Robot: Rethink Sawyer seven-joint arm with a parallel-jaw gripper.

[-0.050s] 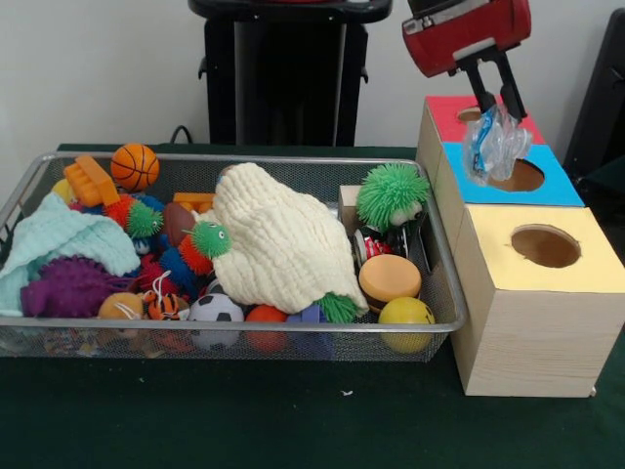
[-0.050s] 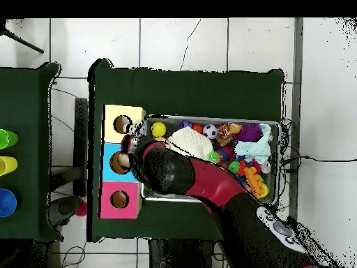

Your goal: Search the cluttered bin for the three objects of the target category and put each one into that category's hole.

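Nearest the camera, on the green table point(image 1: 293, 420), the wire mesh bin point(image 1: 444, 293) is sitting crammed with toys: a yellow ball point(image 1: 406, 313), a soccer ball point(image 1: 216, 308), an orange round puck point(image 1: 389, 277), and a purple knobbly toy point(image 1: 68, 285) along its front edge. Further in, a cream knitted cloth point(image 1: 278, 244) is lying heaped over the middle, with a mint cloth point(image 1: 54, 239) at one end, a green spiky ball point(image 1: 393, 195) at the other and a small basketball point(image 1: 135, 166) at the back.

Just beside the bin, the wooden sorting box point(image 1: 527, 332) is running away from the camera, its yellow hole point(image 1: 545, 245) nearest, the blue hole point(image 1: 520, 176) behind it and the pink section farthest.

Above the blue section, the gripper point(image 1: 496, 106) is hanging with its jaws pinching a crumpled clear plastic bag point(image 1: 493, 147) by its top. The bag is dangling over the near rim of the blue hole, partly hiding it, and seems to be touching or nearly touching the blue top.

Judging from this, the release is the risky part. The bag looks offset toward the bin side of the hole, so letting go now could leave it draped on the rim or sliding off the box. Light, springy film may also cling to a finger or bridge the opening rather than drop.
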